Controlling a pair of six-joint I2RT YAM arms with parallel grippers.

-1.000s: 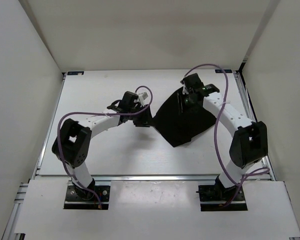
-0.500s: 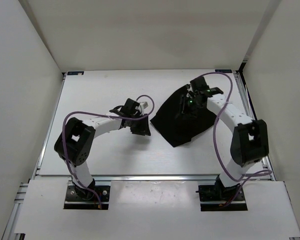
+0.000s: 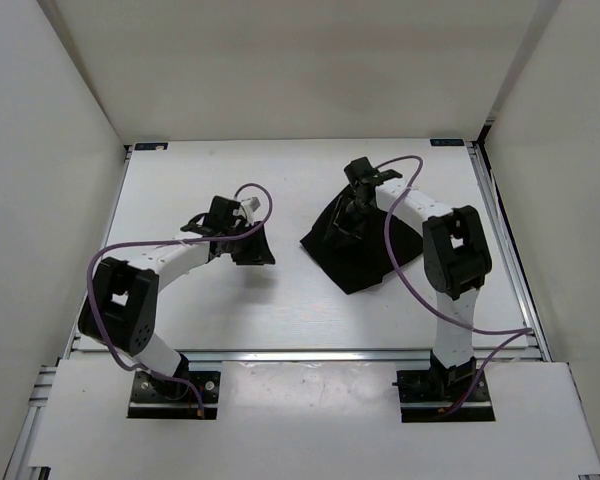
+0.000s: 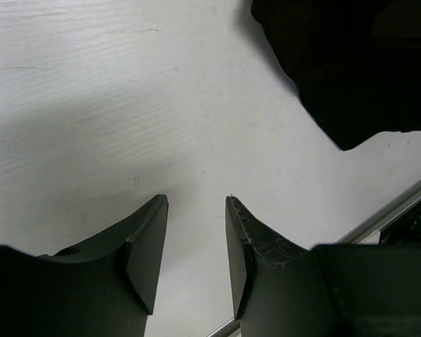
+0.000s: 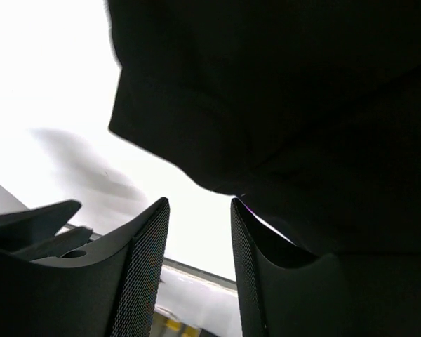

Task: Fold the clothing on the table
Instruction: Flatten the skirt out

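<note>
The clothing (image 3: 365,250) is a black, roughly triangular heap right of centre on the white table (image 3: 200,190). My right gripper (image 3: 352,215) hangs over its upper left part, pointing down. In the right wrist view its jaws (image 5: 196,203) stand open, with bright table between them and the clothing (image 5: 288,91) filling the view just ahead; the right fingertip (image 5: 242,210) sits at the fabric's edge. My left gripper (image 3: 250,250) is left of the clothing and apart from it. It is open (image 4: 196,203) over bare table (image 4: 91,105), with the clothing (image 4: 351,63) at the upper right.
Silver rails edge the table on the right (image 3: 500,220) and at the front (image 3: 300,353); one rail (image 4: 400,203) shows at the lower right of the left wrist view. White walls close in three sides. Purple cables loop off both arms.
My left arm has drawn back to the left, away from the clothing. My right gripper has swung left across the clothing, whose right side now looks narrower.
</note>
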